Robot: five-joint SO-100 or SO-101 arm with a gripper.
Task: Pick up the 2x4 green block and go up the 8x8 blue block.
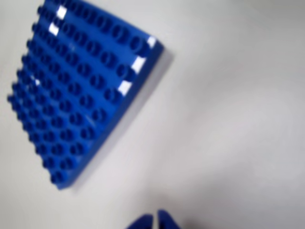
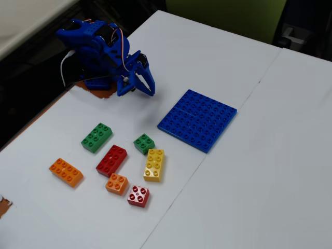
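Near the left edge of the table in the fixed view, the gripper (image 2: 148, 91) hangs from the folded blue arm (image 2: 96, 49), its two fingers drawn close together with nothing between them; the wrist view shows the two blue tips (image 1: 153, 221), nearly touching, over bare table, and the blue baseplate at upper left.

The 2x4 green block (image 2: 97, 137) lies flat and studs-up, toward the near-left part of the table, well apart from the gripper. Its long axis runs diagonally, from near-left to far-right in the fixed view. The 8x8 blue block (image 2: 197, 120) sits flat toward the table's middle, clear of the bricks.

Risks, as I judge them: a smaller square green brick (image 2: 144, 143) lies between the target and the baseplate and could be taken by mistake, since the colour matches. A red brick (image 2: 111, 160) sits just beside the oblong green one, so spread fingers coming down carelessly may nudge it. The gripper must also turn to close across the short width; gripping along the diagonal length would likely slip or miss. The green block is absent from the wrist view, so aiming leans on the fixed view.
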